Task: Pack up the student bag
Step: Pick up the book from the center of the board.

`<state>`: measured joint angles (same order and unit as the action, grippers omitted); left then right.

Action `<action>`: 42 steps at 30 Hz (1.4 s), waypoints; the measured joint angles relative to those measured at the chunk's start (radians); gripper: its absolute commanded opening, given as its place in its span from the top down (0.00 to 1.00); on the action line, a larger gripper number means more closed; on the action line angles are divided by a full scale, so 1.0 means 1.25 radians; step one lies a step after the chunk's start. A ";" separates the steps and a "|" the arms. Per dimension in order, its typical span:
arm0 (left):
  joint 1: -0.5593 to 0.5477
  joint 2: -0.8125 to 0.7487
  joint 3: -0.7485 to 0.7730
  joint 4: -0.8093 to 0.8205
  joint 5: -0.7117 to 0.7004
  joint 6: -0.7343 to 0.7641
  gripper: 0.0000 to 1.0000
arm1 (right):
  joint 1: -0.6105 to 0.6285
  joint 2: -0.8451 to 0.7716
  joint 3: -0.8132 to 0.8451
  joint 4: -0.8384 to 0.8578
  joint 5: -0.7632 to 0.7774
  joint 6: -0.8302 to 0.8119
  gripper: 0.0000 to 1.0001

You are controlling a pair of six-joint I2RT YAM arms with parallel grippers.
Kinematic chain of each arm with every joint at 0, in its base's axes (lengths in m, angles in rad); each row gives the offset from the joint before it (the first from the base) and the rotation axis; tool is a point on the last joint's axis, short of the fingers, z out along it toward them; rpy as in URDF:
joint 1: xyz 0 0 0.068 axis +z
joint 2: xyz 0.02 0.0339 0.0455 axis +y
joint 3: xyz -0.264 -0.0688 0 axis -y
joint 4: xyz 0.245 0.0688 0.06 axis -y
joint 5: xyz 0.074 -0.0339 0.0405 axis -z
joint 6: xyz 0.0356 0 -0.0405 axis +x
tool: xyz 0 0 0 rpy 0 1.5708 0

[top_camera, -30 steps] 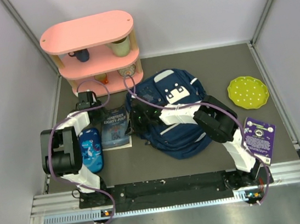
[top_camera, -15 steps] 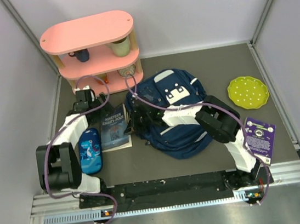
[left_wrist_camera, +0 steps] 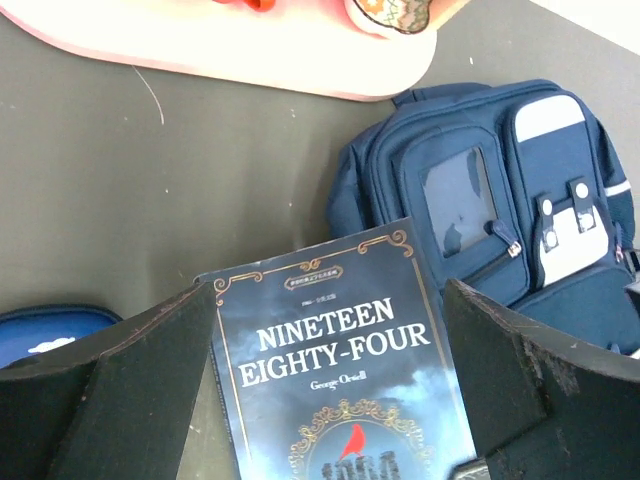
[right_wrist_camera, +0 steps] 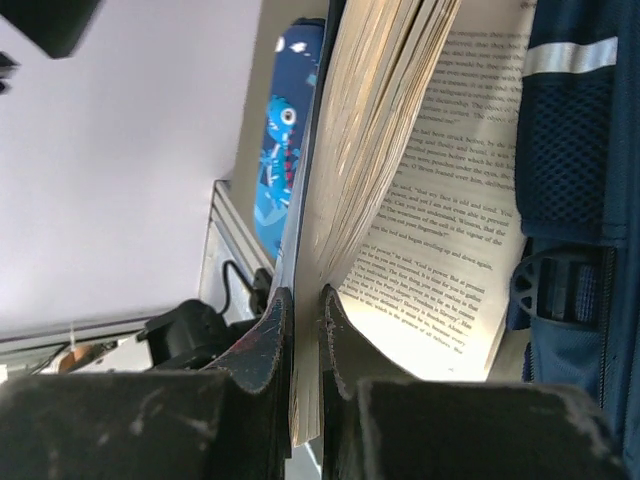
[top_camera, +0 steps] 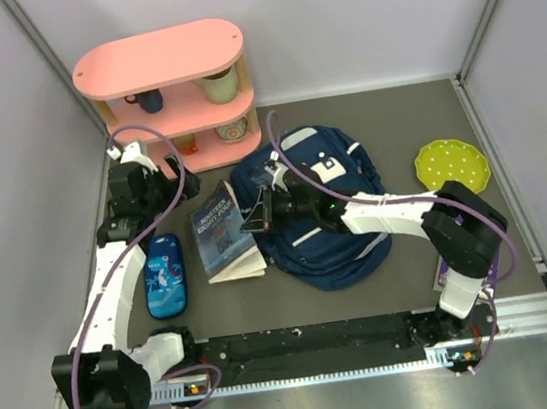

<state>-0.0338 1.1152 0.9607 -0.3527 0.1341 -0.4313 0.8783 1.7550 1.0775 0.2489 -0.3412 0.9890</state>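
Observation:
The student bag [top_camera: 328, 219] is a navy backpack lying flat at the table's middle; it also shows in the left wrist view [left_wrist_camera: 500, 190]. A dark book, "Nineteen Eighty-Four" [top_camera: 219, 234], is propped up at the bag's left side. My right gripper [top_camera: 256, 213] is shut on the book's right edge, pinching the cover and some pages [right_wrist_camera: 305, 330], while the remaining pages [right_wrist_camera: 450, 200] fan open. My left gripper [top_camera: 166, 186] hangs open up and to the left of the book; in its own view the gripper [left_wrist_camera: 328, 300] frames the cover [left_wrist_camera: 340, 360] without touching it.
A bright-blue pencil case [top_camera: 165, 274] lies left of the book. A pink shelf [top_camera: 169, 97] with cups stands at the back left, close to my left wrist. A yellow plate [top_camera: 452, 167] sits at the right. A purple booklet [top_camera: 442, 273] is mostly hidden under my right arm.
My left gripper opened, let go of the book and drew back up-left toward the shelf. My right gripper shut on the book's right edge and tipped it up, nearer the bag.

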 measured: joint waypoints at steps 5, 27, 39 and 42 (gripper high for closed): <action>0.000 -0.038 -0.037 -0.018 0.059 -0.013 0.01 | -0.012 -0.070 -0.063 0.047 -0.009 0.005 1.00; -0.012 -0.086 -0.440 0.299 0.323 -0.251 0.30 | -0.052 -0.122 -0.253 0.195 -0.038 0.085 1.00; -0.014 -0.137 -0.372 0.248 0.297 -0.243 1.00 | -0.075 -0.121 -0.277 0.208 -0.068 0.110 0.57; -0.016 -0.174 -0.319 0.194 0.289 -0.217 1.00 | -0.102 -0.152 -0.294 0.179 -0.062 0.110 0.30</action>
<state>-0.0544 0.8982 0.5625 -0.1101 0.4957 -0.7025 0.7509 1.5654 0.7105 0.4725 -0.4187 1.1263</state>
